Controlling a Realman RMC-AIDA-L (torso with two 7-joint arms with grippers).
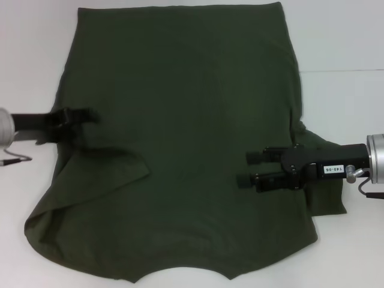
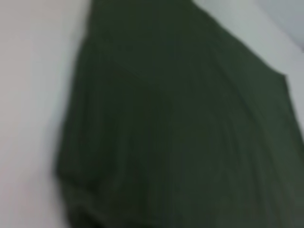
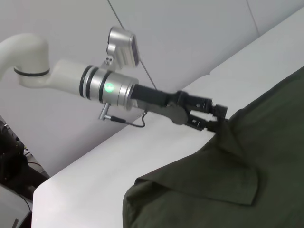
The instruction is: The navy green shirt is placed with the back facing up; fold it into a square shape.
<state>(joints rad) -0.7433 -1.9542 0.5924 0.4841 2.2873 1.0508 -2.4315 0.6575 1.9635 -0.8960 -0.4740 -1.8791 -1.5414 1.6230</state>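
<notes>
Nearest to the robot, the collar edge of the navy green shirt, spread flat with the plain side up on the white table and filling most of it, the hem at the far side. On the left, the short sleeve already turned inward over the body, with a loose curl of cloth at the near left corner; on the right, the other sleeve lying outward under the arm, not yet folded. Soft and light by the look, thin cotton without stiffness – likely to sag and wrinkle when lifted, so best taken by a pinch at an edge or seam, the side seam or the sleeve hem, and moved low and slowly. Right gripper reaching in from the right, nearly level, low above the cloth over the right part of the body, its two fingers spread apart and holding nothing. A little farther, left gripper coming in level from the left at the shirt's left edge; in the right wrist view, left gripper's tips right at the cloth edge – whether closed on the fabric or only touching, cannot tell. Left wrist view filled only by dark cloth and a strip of table.
</notes>
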